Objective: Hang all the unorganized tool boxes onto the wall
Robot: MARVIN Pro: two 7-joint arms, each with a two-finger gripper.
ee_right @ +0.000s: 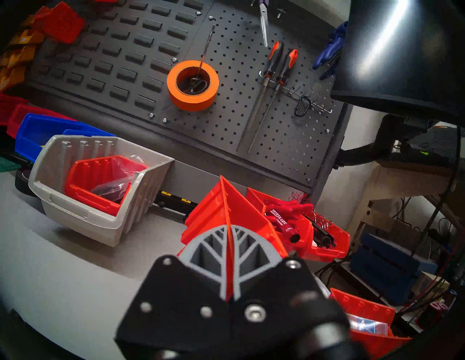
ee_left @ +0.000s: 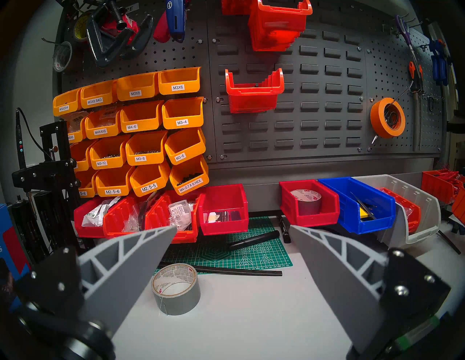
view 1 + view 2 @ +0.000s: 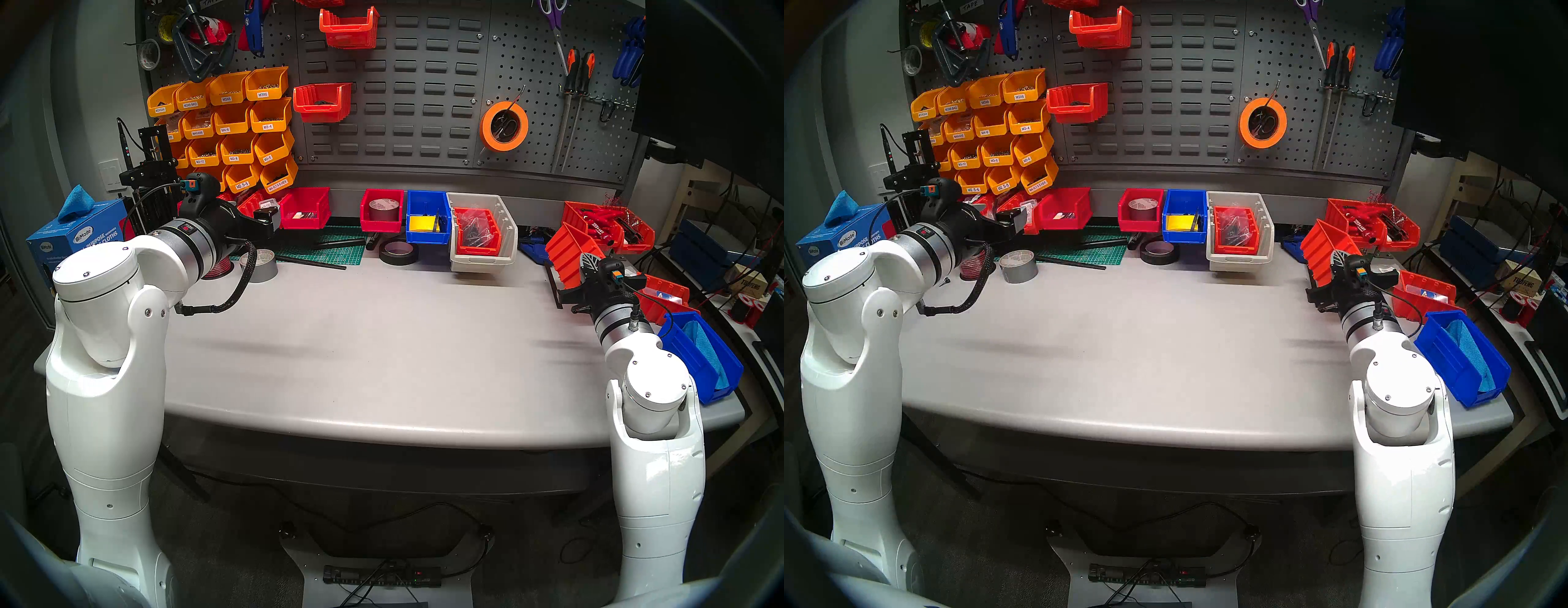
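Right gripper (image 1: 230, 254) clenched on orange-red bin's (image 1: 241, 213) wall edge, left gripper (image 2: 232, 241) released, broad bare tabletop (image 3: 382, 339) between.

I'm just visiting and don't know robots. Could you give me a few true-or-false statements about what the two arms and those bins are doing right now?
1. The right gripper is shut on the wall of an orange-red bin. True.
2. The left gripper holds the grey tape roll. False: it is open and holds nothing; the roll lies on the table.
3. At least three orange-red bins hang on the slotted panel. True.
4. The blue bin beside the white bin hangs on the panel. False: it sits at the table's back.
5. The orange tape lies on the table. False: it hangs on the pegboard.
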